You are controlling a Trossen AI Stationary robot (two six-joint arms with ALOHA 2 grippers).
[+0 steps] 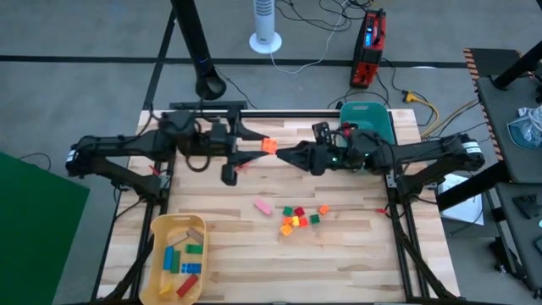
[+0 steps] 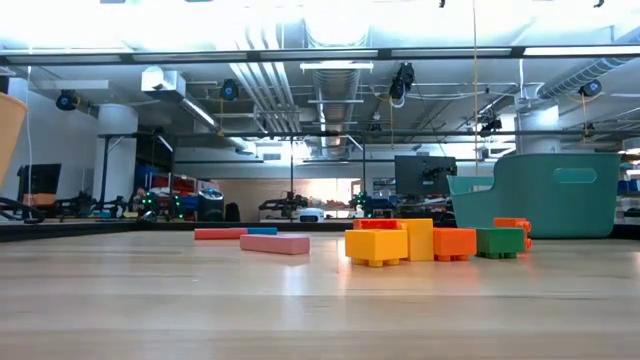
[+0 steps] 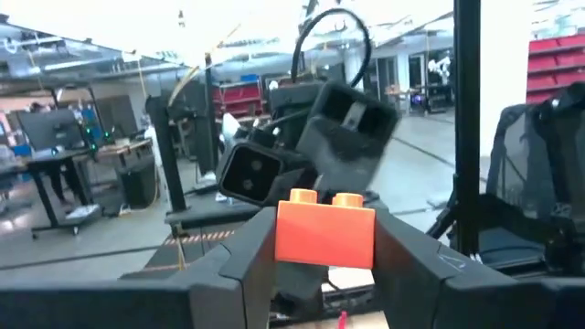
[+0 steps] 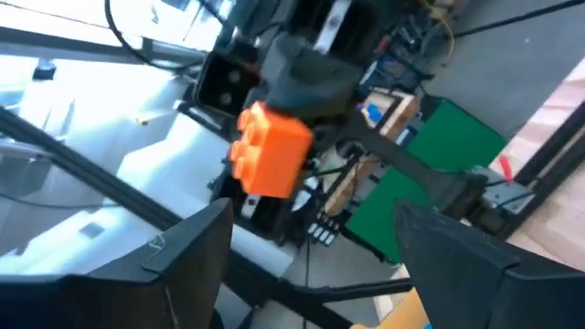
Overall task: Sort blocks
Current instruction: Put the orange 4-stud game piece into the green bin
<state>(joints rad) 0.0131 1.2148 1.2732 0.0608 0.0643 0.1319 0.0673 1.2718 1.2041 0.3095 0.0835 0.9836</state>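
Note:
My left gripper (image 1: 262,146) is shut on an orange block (image 1: 269,145) with four studs, high over the table's far middle; the block also shows in the left wrist view (image 3: 324,233). My right gripper (image 1: 284,154) faces it from the right, open and empty, with the block (image 4: 272,149) just ahead of its spread fingers. A pink bar (image 1: 263,206) and a cluster of red, yellow, orange and green blocks (image 1: 301,218) lie on the table. Neither gripper shows in the low view. My left gripper pinches the orange block by its two opposite side faces (image 3: 285,245) between its two fingers (image 3: 251,260). The fingers lie level and point toward the table's right. The block is lifted clear of the table, studs up in the wrist view.
A yellow tray (image 1: 161,229) at the near left holds several blue, green and red blocks. A teal bin (image 1: 369,114) stands at the far right edge. Bare wood lies between the tray and the block cluster. In the low view the cluster (image 2: 400,242) stands before the bin (image 2: 560,195).

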